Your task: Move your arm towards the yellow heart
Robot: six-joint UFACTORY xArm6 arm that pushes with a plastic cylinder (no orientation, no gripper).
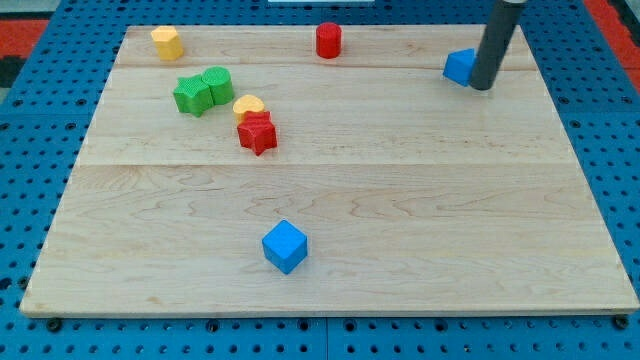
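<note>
The yellow heart lies left of the board's centre, touching a red star just below it. My tip is at the view's top right, far to the right of the heart, touching the right side of a blue block. The rod rises out of the view's top edge.
A green star and a green cylinder sit together left of the heart. A yellow block is at the top left, a red cylinder at top centre, a blue cube near the bottom. The wooden board ends at blue pegboard.
</note>
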